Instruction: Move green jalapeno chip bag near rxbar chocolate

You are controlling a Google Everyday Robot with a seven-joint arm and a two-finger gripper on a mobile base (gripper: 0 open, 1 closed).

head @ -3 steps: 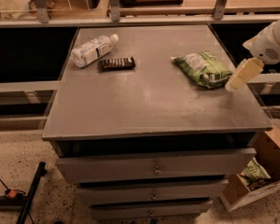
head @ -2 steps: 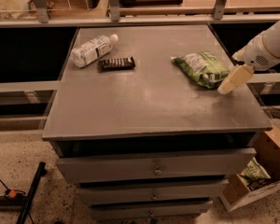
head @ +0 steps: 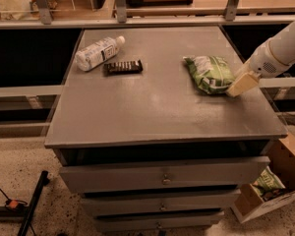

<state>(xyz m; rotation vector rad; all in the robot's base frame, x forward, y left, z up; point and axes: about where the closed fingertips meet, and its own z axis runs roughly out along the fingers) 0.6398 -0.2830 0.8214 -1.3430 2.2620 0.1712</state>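
Note:
The green jalapeno chip bag [head: 209, 73] lies on the right part of the grey table top [head: 152, 107], puffy, with a white label patch. The rxbar chocolate [head: 123, 67] lies flat at the back left, dark with pale lettering. My gripper [head: 240, 85] comes in from the right on a white arm and its pale tip sits at the bag's right front edge, touching or almost touching it.
A clear plastic bottle [head: 97, 53] with a white label lies just left of the bar. A railing [head: 137, 19] runs behind the table. Drawers [head: 162, 178] sit below the top. A cardboard box [head: 270, 191] holding a small green-white bag stands on the floor at the lower right.
My gripper has moved left and slightly down toward the chip bag's right edge. The bag has been squeezed and has shifted slightly; the bar and bottle have not moved.

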